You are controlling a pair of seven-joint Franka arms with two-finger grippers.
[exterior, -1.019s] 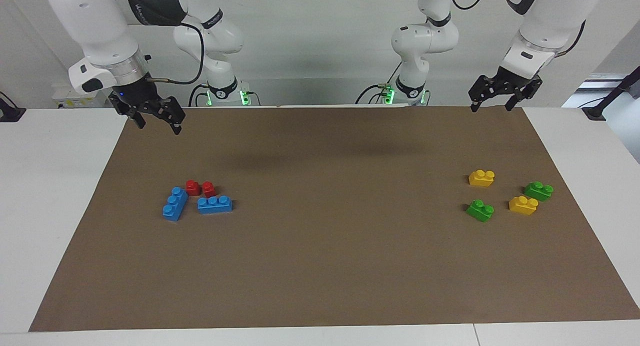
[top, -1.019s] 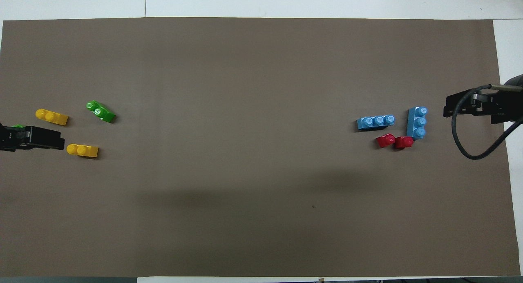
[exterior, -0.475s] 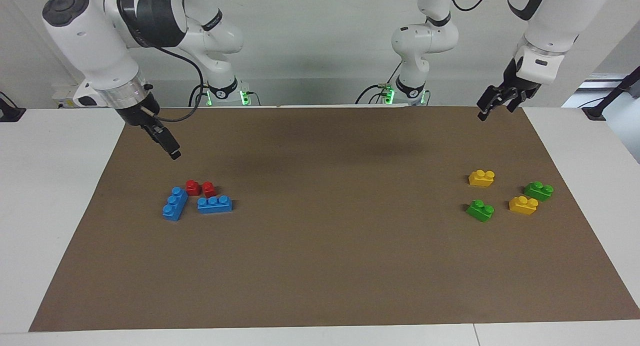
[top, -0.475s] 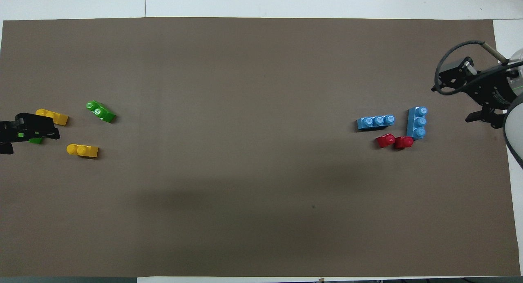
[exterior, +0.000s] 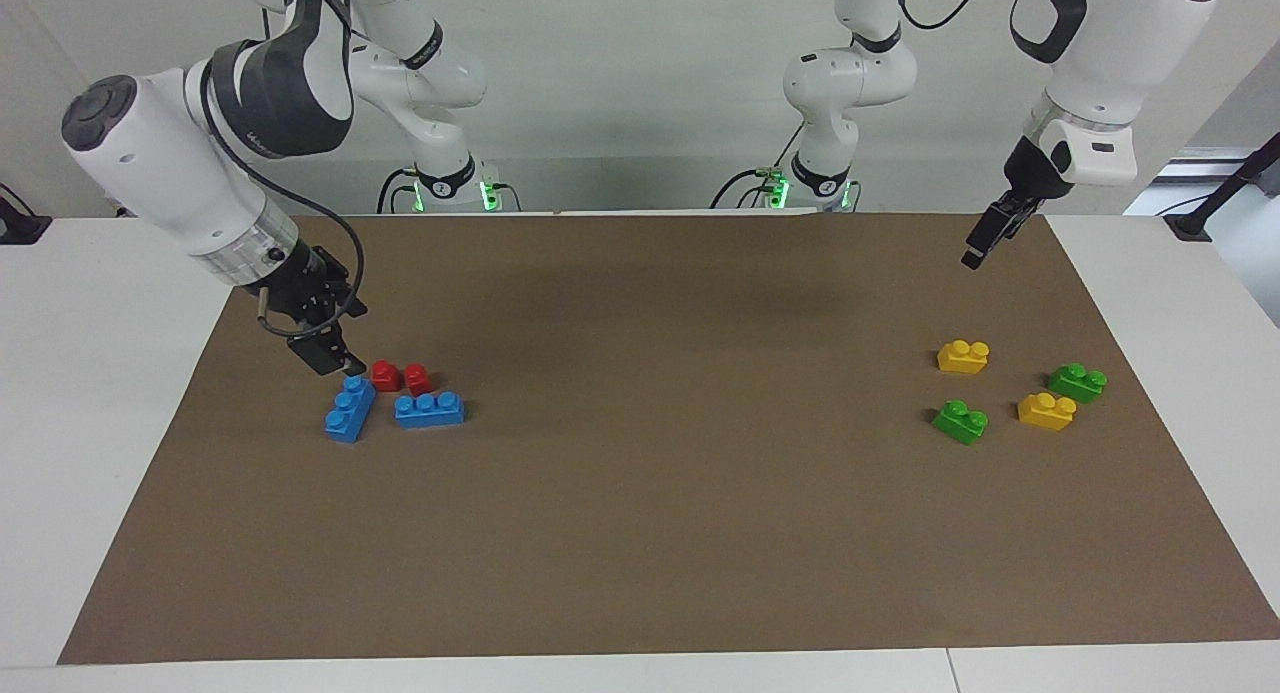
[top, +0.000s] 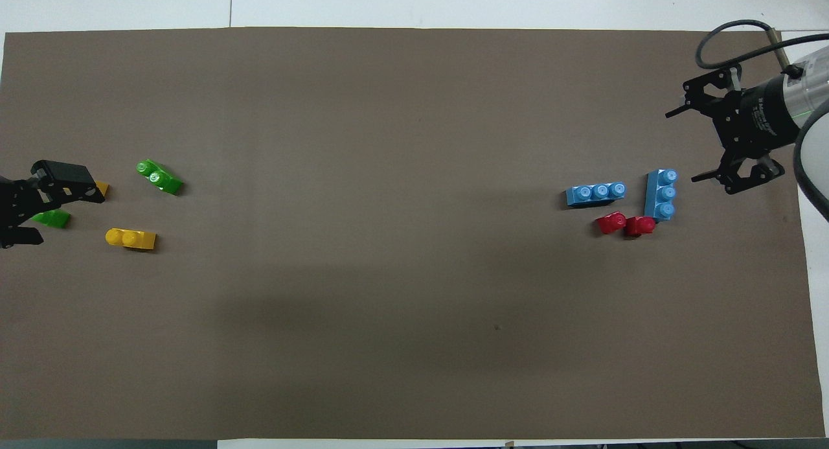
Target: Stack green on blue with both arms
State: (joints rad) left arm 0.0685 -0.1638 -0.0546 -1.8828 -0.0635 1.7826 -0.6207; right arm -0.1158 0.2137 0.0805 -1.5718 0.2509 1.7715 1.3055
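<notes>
Bright bricks on a plain brown mat (exterior: 640,533)

Around the two small red bricks (exterior: 402,377) lie two light blue bricks (exterior: 429,409); well apart from the reds, two bright green bricks (exterior: 960,421) sit among two yellow bricks (exterior: 963,356). The table (exterior: 90,313) is white; both arms are white with dark grey bands, and the grippers are black.

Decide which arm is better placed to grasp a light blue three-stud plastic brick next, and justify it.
Right. The right gripper hangs high up, near the light blue three-stud plastic brick; the left gripper is high over the brown mat at the green bricks' end.
</notes>
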